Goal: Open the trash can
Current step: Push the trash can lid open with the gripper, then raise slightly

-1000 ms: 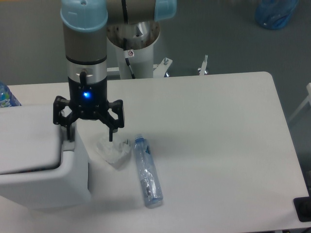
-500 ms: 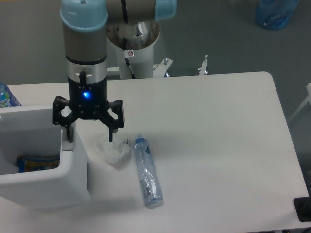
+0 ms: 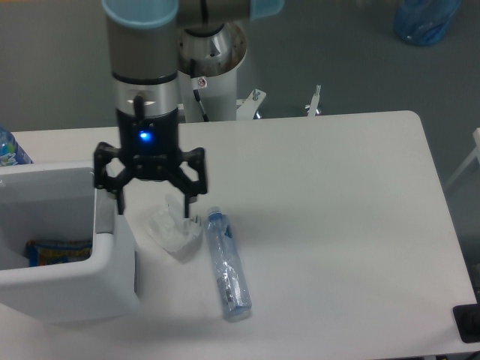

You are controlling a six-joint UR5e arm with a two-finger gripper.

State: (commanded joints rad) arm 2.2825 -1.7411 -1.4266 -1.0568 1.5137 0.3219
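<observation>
We see the trash can point(image 3: 67, 247) standing open, our spread, empty gripper point(image 3: 152, 204) just right of its rim; only retreating remains.

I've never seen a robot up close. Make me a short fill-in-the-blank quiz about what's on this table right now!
1. The large white plastic trash can at the table's left edge has its top ____, showing a wrapper inside.
2. The clear plastic bottle is lying on its ____.
3. The crumpled white tissue lies between the bottle and the ____.
4. The black two-finger gripper is holding ____.

Missing words: open; side; trash can; nothing
</observation>
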